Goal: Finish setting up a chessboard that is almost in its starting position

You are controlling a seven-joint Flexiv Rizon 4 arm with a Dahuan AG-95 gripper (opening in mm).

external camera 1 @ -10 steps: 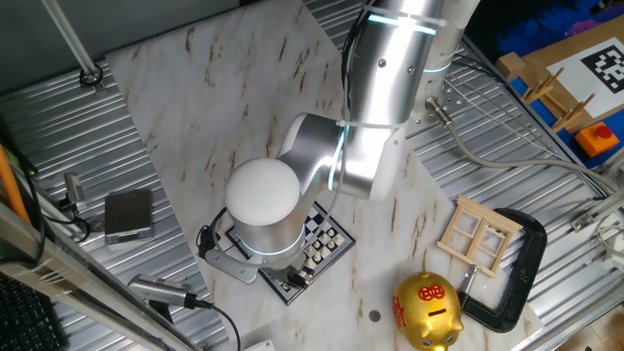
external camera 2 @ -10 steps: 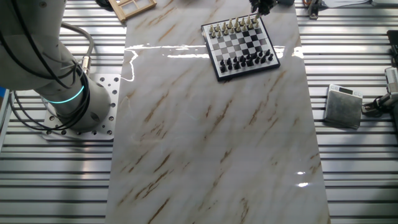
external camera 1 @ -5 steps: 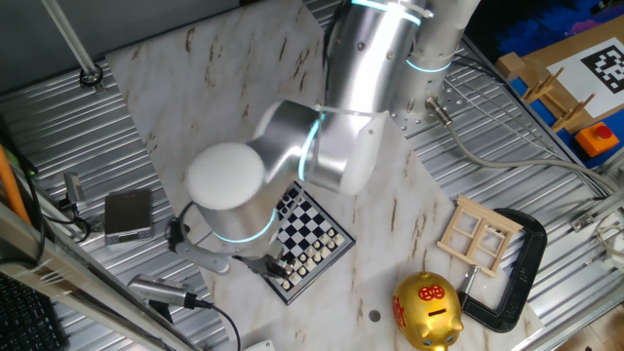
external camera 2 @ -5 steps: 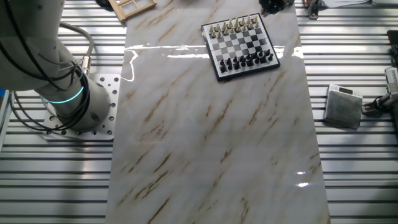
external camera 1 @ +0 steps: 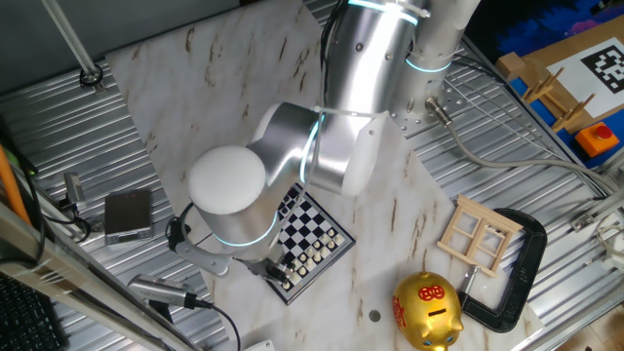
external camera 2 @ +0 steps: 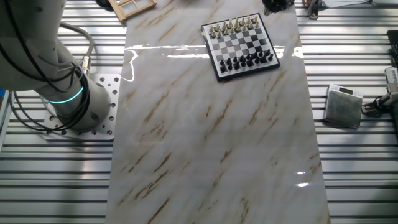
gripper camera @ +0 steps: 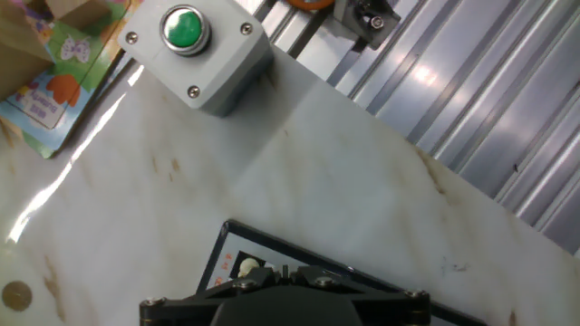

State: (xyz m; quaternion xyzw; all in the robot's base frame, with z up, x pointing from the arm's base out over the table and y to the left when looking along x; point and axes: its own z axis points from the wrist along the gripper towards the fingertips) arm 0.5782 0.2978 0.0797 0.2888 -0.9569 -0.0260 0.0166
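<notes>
The small black-and-white chessboard (external camera 2: 240,43) lies at the far end of the marble slab, with a pale row on its far side and a dark row on its near side. In the one fixed view the board (external camera 1: 314,241) is partly hidden under my arm. My gripper (external camera 2: 274,4) hangs just past the board's far right corner, off the board. In the hand view the gripper (gripper camera: 284,273) shows as a dark mass at the bottom edge. Its jaws stand close together with nothing visible between them. One board corner and a pale piece (gripper camera: 246,267) lie just ahead of it.
A grey box with a green button (gripper camera: 195,50) stands beyond the board. A golden piggy bank (external camera 1: 427,310), a pale wooden window frame (external camera 1: 480,237) and a black clamp (external camera 1: 519,268) lie to one side. A small grey box (external camera 2: 343,106) sits off the slab.
A second ago the gripper was over the board's far right corner. It has moved off the board, and the arm's elbow has swung aside, uncovering more of the board.
</notes>
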